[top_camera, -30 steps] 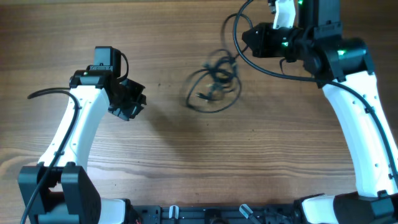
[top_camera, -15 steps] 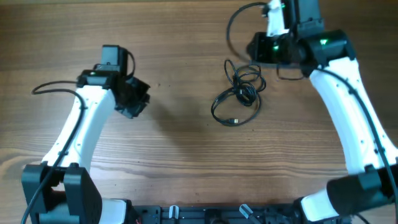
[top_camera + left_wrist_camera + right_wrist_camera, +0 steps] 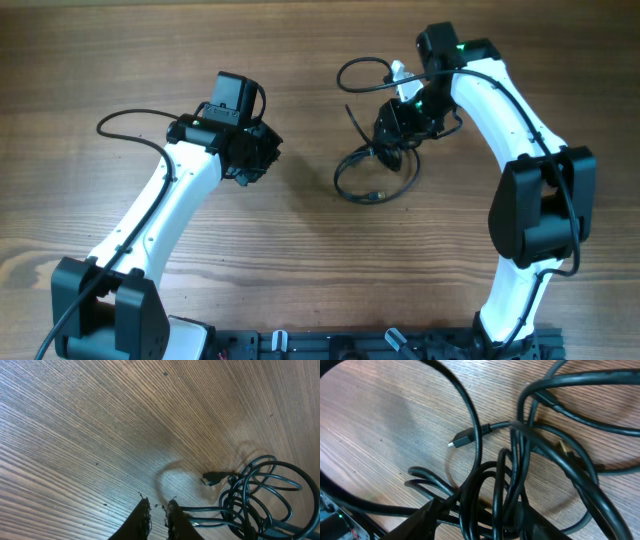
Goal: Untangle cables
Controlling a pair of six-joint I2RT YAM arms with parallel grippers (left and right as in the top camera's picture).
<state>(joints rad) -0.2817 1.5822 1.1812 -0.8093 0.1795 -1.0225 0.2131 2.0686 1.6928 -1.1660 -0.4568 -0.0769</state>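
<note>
The cables (image 3: 372, 172) lie as a knotted clump of thin black loops on the wooden table, right of centre. My right gripper (image 3: 397, 122) hangs over the clump's far side. In the right wrist view, the right gripper (image 3: 485, 520) stands open with several cable strands (image 3: 520, 450) running between its jaws, and a small plug end (image 3: 462, 439) lies loose on the wood. My left gripper (image 3: 262, 158) is left of the clump and apart from it. In the left wrist view, the left gripper (image 3: 159, 510) has its fingers almost together with nothing between them. The cable loops (image 3: 260, 490) and a plug (image 3: 214, 478) lie just to its right.
The right arm's own thick black wire (image 3: 352, 70) loops above the clump at the back. Another fixed wire (image 3: 130, 122) arcs behind the left arm. Both arm bases and a dark rail (image 3: 340, 345) line the table's front edge. Bare wood (image 3: 300, 260) lies in front of the clump.
The cable clump came down and settled on the table further right. My right arm swung in over it and its jaws opened. The left arm moved right, toward the cables.
</note>
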